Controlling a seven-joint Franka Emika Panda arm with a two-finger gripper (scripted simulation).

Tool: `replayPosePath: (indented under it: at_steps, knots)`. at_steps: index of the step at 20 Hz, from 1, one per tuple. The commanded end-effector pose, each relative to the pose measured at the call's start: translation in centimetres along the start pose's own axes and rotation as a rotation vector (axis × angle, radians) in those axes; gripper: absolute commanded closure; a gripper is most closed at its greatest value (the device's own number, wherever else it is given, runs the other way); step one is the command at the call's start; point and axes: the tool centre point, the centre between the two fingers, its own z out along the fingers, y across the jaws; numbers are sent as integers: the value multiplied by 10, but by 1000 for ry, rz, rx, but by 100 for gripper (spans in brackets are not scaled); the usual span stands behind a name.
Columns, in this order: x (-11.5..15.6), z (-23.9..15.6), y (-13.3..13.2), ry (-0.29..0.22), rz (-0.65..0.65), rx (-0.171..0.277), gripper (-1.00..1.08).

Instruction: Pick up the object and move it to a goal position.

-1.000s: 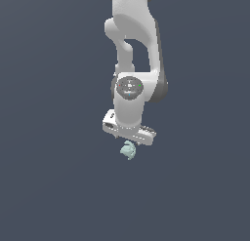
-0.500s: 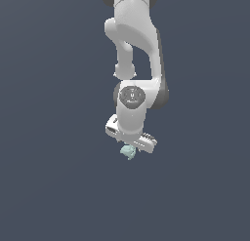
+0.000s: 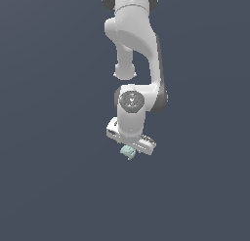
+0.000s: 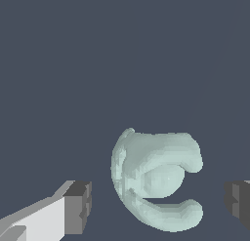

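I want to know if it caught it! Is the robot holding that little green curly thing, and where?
Not yet. The gripper is open, with its fingers on either side of the green object, apart from it.

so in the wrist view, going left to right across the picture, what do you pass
One gripper finger with its dark pad → the pale mint-green curled object, lying in the gap and touching neither pad → the other dark pad at the picture's edge.
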Motion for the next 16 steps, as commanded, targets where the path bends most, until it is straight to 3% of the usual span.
replayPosePath:
  at_steps: [1, 10, 11, 16]
  knots:
    - [-1, 14, 0, -1, 1, -1, -92]
    - [0, 34, 0, -1, 3, 0, -92]
    - [0, 34, 0, -1, 3, 0, 108]
    - [0, 34, 0, -1, 3, 0, 108]
